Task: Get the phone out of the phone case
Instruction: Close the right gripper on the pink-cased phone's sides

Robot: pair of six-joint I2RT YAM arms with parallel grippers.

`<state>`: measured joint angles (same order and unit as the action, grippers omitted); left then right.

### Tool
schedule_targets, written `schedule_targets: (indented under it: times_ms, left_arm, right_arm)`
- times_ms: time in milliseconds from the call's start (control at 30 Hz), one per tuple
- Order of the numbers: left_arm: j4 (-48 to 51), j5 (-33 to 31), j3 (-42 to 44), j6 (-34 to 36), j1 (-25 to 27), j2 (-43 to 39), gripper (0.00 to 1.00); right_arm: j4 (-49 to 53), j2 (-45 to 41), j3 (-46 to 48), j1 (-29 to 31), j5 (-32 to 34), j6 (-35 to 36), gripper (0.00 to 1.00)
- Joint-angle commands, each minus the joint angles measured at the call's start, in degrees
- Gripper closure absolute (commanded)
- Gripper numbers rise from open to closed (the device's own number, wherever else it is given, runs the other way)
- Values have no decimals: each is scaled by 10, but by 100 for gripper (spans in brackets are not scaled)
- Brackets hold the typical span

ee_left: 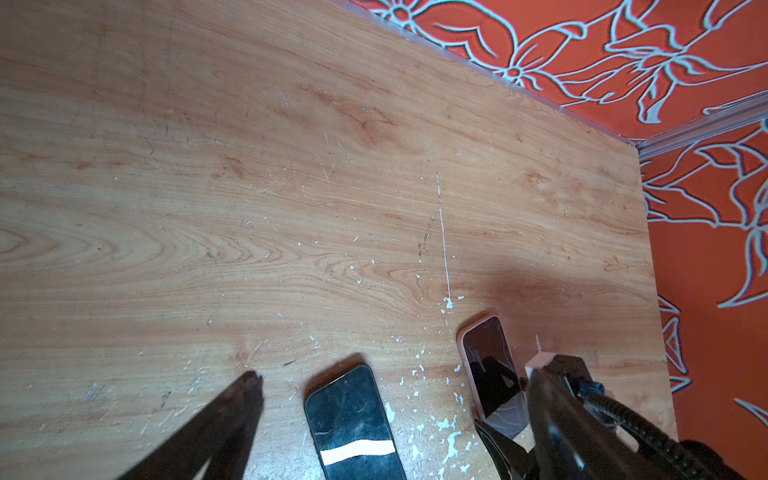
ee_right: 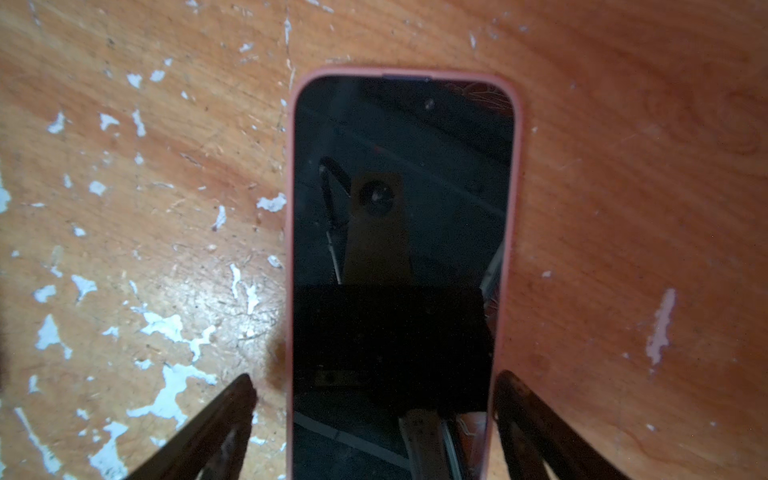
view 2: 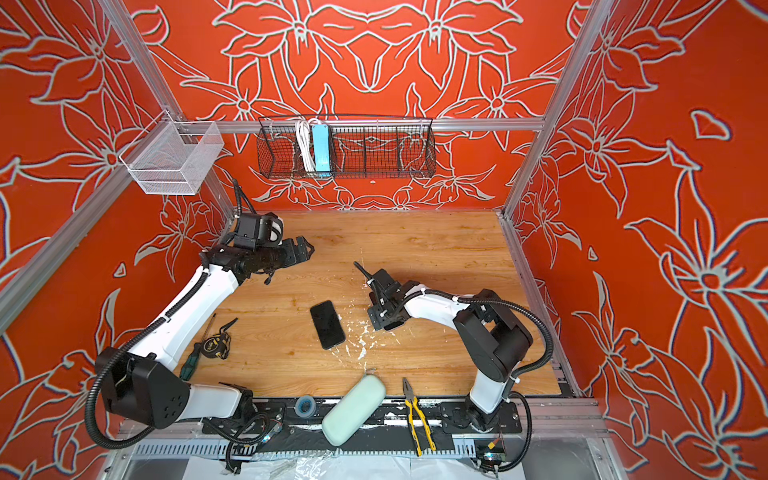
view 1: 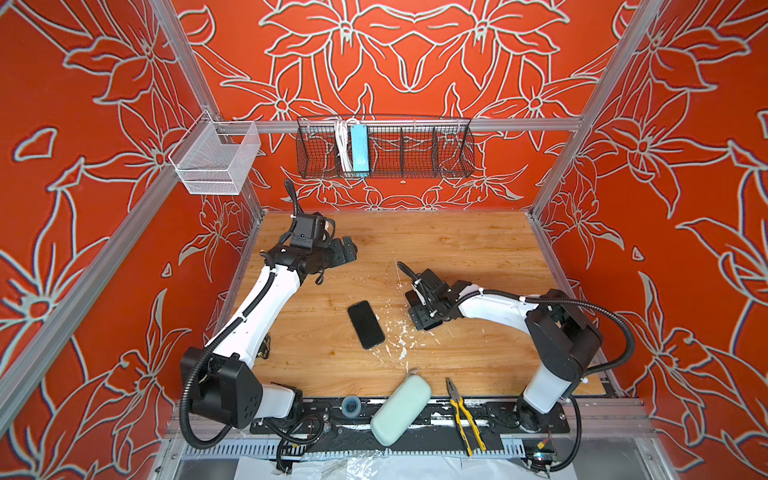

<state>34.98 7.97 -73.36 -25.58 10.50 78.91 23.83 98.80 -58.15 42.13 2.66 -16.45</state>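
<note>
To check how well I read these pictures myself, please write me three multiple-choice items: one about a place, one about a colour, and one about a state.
1. Where on the table does the pale green pouch lie?
A. at its front edge
B. at its back edge
C. in its middle

2. What colour is the phone case under the right gripper?
A. yellow
B. pink
C. white

3. How do that gripper's jaws stand about the phone?
A. shut on it
B. shut, beside it
C. open, one on each side of it

Key:
1 A: in both top views the pouch overhangs the front edge, by the arm bases.
2 B: the right wrist view shows a pink rim around the dark screen.
3 C: the same view shows the jaws wide apart with the phone between them.
</note>
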Motion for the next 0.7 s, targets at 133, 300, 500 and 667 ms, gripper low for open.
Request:
schedule_targets:
  times_ms: [133, 300, 500, 667]
  left_arm:
    - [-4, -5, 6, -2, 1, -12, 3]
    - [-5, -6, 6, -2, 1, -12, 3]
    - [-5, -7, 7, -2, 1, -13, 3]
    - [-5, -7, 7, -3, 1, -13, 3]
  right_arm:
    - [10, 17, -10, 5, 1, 6, 10]
    - [8, 21, -7, 5, 0, 6, 10]
    - [6, 27, -7, 5, 1, 7, 11]
    - [5, 32, -7, 5, 0, 8, 10]
